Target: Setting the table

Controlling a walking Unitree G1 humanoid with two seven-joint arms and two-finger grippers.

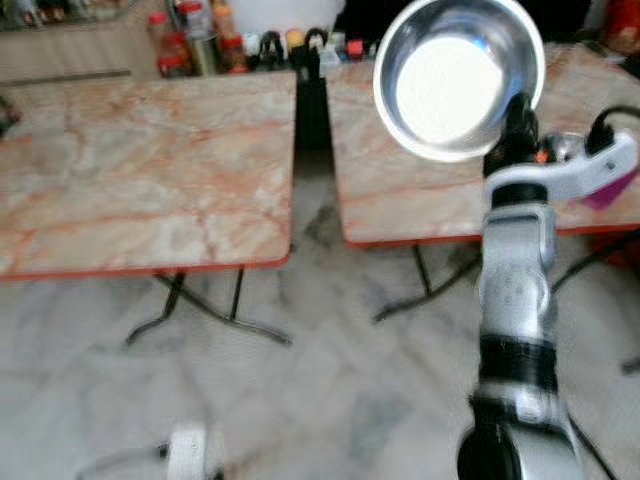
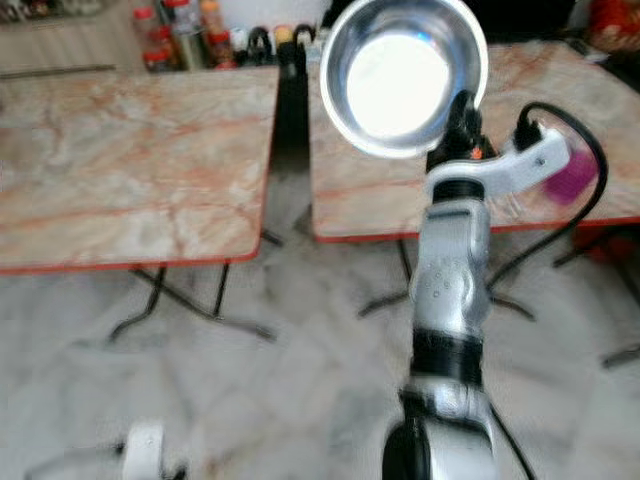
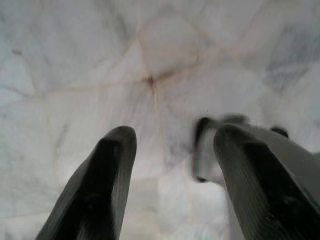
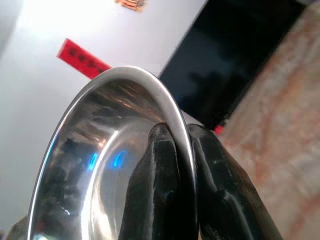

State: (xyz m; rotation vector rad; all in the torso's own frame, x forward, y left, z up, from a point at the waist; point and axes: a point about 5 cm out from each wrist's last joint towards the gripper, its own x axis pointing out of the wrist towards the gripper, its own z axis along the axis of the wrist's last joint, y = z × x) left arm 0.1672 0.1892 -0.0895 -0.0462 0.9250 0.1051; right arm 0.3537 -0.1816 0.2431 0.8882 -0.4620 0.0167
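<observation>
Right gripper (image 1: pixel 517 120) clamps the rim of the steel bowl (image 1: pixel 455 80), held on edge, opening facing the camera. Left gripper (image 3: pixel 170 165) unclenched, hanging idle.

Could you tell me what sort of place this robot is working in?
Probably a dining area or small eatery: two marble-patterned tables on folding legs, condiment bottles at the back, and a steel bowl pinched in the right gripper.

Silver cylindrical right forearm (image 1: pixel 515 270) with black band (image 1: pixel 515 362) near elbow end, black rounded joint housing (image 1: pixel 490 455) below. Pale silver wrist bracket (image 1: pixel 570 170), black cable (image 2: pixel 560 115) looped off it, small orange spot (image 1: pixel 541 155) by black finger base. Long matte-black tapered fingers (image 4: pixel 160 190) on right gripper (image 4: pixel 182 150). Left gripper (image 3: pixel 172 150): same black fingers (image 3: pixel 107 185), fine ribbing on one.
</observation>
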